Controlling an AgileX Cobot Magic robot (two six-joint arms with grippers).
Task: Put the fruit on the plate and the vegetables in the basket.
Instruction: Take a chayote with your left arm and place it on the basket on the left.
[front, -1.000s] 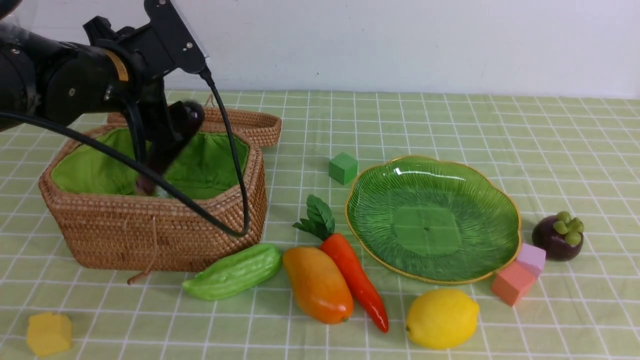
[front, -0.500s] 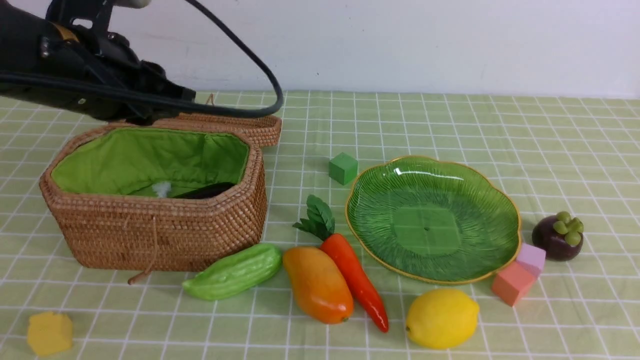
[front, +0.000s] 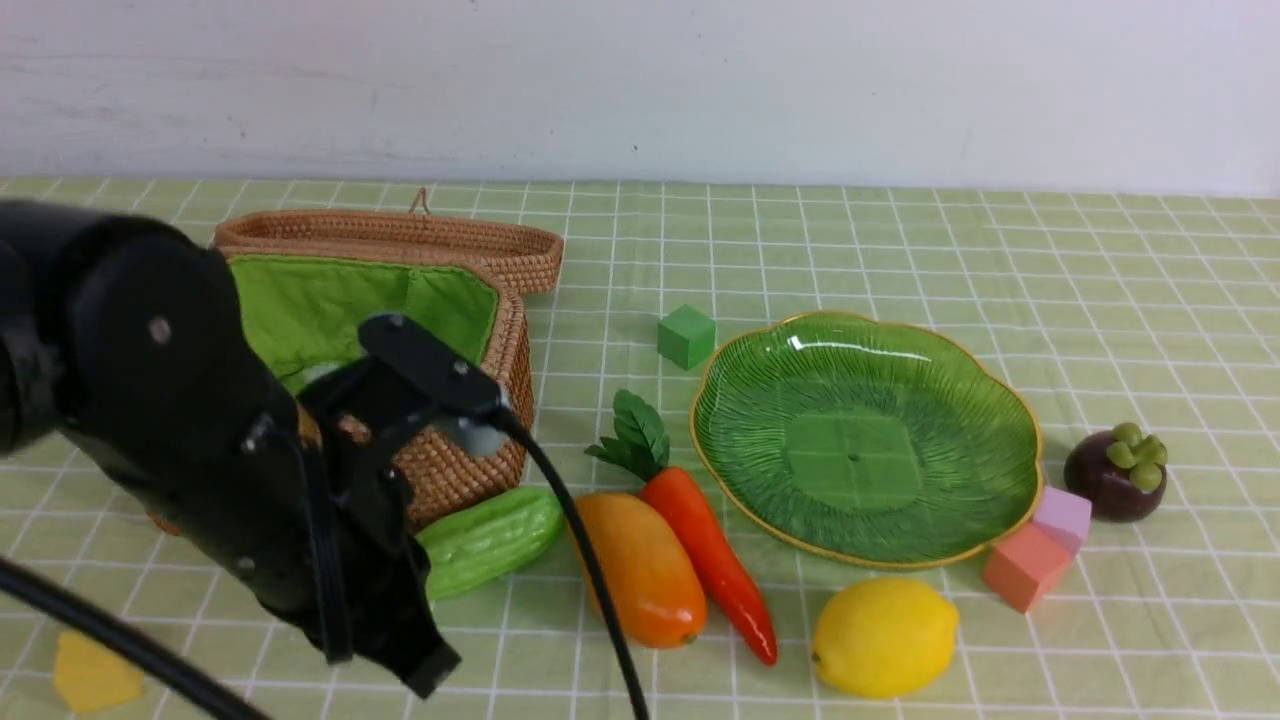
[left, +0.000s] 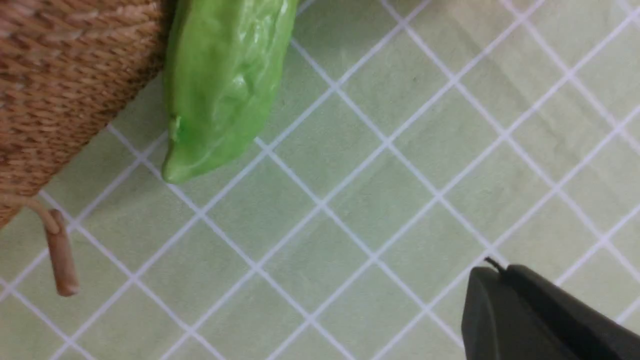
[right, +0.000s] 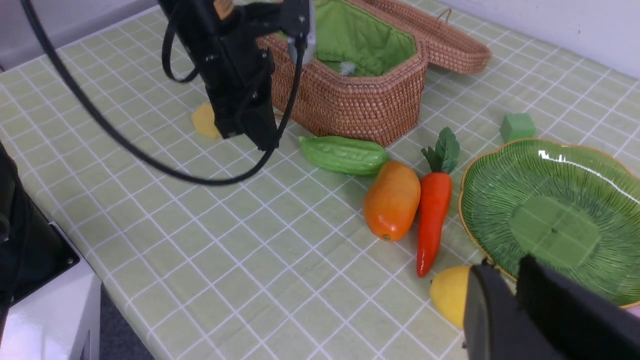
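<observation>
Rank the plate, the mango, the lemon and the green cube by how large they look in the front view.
1. plate, clearly the largest
2. mango and lemon: nearly alike, and the lemon lies nearer the camera, so unranked
3. green cube, the smallest

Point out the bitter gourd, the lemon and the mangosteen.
bitter gourd (front: 495, 538), front view, middle of its visible ridged body.
lemon (front: 885, 637), front view, centre of its yellow skin.
mangosteen (front: 1105, 487), front view, purple body below the green cap.
</observation>
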